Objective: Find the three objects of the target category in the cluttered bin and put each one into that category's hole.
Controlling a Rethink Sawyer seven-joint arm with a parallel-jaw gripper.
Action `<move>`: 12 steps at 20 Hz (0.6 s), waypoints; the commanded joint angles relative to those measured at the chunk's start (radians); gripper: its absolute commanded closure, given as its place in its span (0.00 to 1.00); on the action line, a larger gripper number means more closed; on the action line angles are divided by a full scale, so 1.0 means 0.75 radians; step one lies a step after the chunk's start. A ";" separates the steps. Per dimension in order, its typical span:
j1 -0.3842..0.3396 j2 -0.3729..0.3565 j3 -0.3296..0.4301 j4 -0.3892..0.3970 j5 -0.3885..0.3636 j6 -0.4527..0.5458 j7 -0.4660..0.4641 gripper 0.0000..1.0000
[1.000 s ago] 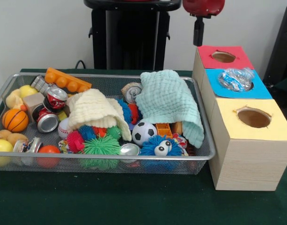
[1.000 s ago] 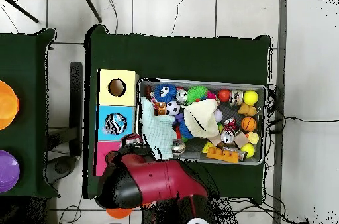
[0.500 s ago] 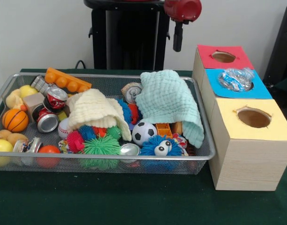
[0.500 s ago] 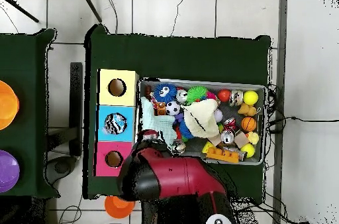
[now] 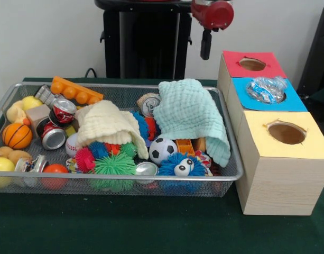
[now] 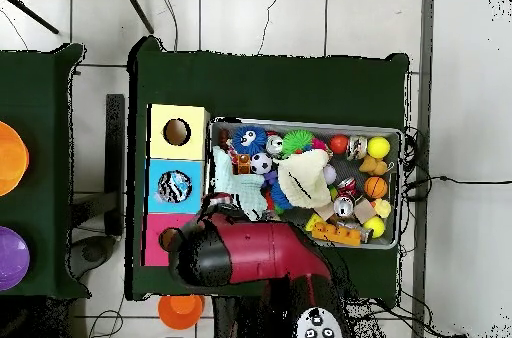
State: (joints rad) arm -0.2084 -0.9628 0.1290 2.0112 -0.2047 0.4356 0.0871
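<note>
The silver wire-mesh bin [image 5: 125, 84] lies on the green table, full of toys, and also shows in the overhead view [image 6: 300, 124]. One crumpled clear bottle with a blue label [image 5: 266, 88] sits in the blue-surround hole [image 5: 294, 100] of the wooden box, sticking up out of it; it shows in the overhead view too [image 6: 174, 186]. No other bottle shows in the bin. My gripper [image 5: 205, 53] hangs high and empty above the bin's far right corner, left of the boxes. In the overhead view the red arm [image 6: 250, 259] covers it.
The red-surround hole [image 5: 252, 64] and the yellow-surround hole [image 5: 286, 132] flank the blue one. A mint cloth [image 5: 191, 114] and a cream cloth [image 5: 106, 124] drape over toys. Soda cans [image 5: 61, 111], a soccer ball [image 5: 163, 150] and spiky balls lie in the bin.
My gripper has swung from above the red-surround box leftward to the bin's far side, then slightly back to the right. The bottle in the blue hole has not moved.
</note>
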 commanded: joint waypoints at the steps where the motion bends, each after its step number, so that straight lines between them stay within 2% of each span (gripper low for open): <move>1: 0.093 -0.014 -0.014 -0.195 0.104 0.311 0.455 1.00; 6: 0.122 -0.041 -0.018 -0.206 0.135 0.335 0.460 1.00; 12: 0.135 -0.002 -0.005 -0.209 0.164 0.217 0.470 1.00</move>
State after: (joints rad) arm -0.1024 -0.9924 0.1205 1.9096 -0.1256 0.5962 0.1080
